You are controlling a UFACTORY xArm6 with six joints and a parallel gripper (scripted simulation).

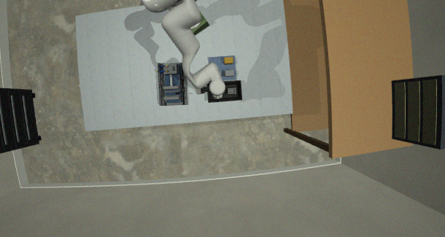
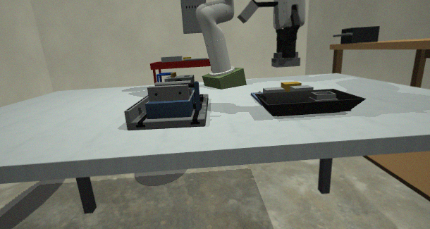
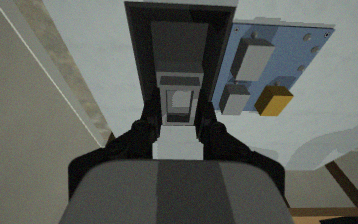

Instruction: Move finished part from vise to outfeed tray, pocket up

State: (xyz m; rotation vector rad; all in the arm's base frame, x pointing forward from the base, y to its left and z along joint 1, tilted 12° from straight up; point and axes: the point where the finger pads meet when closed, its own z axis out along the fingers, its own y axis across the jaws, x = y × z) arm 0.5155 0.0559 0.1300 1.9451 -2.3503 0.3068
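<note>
The pincer (image 2: 285, 61) hangs pointing straight down, well above the table (image 2: 70, 134), its fingers closed partway on the finished part (image 2: 286, 62), a small grey block (gripped by its sides, sitting level). In the wrist view the part (image 3: 178, 145) shows pale between the two dark fingers.

Directly beneath the pincer lies the black outfeed tray (image 2: 347, 104); the pincer stands over its near-left end. A grey pocketed piece (image 2: 322, 94) already lies on the tray floor, off to the right of the pincer. In the wrist view this piece (image 3: 180, 100) sits just ahead of the fingertips, its pocket facing up.

Behind the tray, on the far side from the pincer, is a blue fixture plate (image 3: 290, 55) carrying two grey blocks (image 3: 252, 60) and a yellow block (image 3: 274, 100).

To the pincer's left on the table stands the vise (image 2: 169, 104), blue-bodied on a grey base, well apart from the pincer. The arm's green base (image 2: 225, 79) sits farther back.
</note>
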